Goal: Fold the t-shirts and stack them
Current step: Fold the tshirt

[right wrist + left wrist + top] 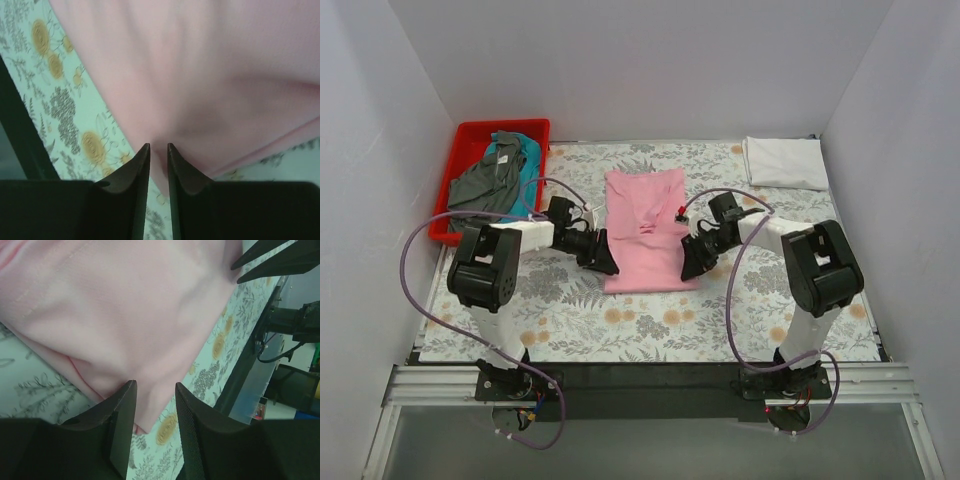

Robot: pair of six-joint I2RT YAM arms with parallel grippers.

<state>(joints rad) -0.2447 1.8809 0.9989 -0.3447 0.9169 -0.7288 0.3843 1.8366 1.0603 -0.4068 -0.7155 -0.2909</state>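
The light pink t-shirt (645,225) lies partly folded on the middle of the tablecloth. My left gripper (603,262) is at its near left corner. In the left wrist view the pink t-shirt (125,310) fills the top, and my left gripper (155,384) is open with the shirt's corner lying between its fingers. My right gripper (690,268) is at the near right corner. In the right wrist view it (158,145) is slightly open at the pink t-shirt (200,65), with creases running from near its fingertips. A folded white t-shirt (785,162) lies at the back right.
A red plastic bin (465,140) at the back left holds a dark grey t-shirt (485,180) and a teal one (527,172). The floral tablecloth (650,320) covers the table. The black front edge (640,375) runs by the arm bases. White walls enclose three sides.
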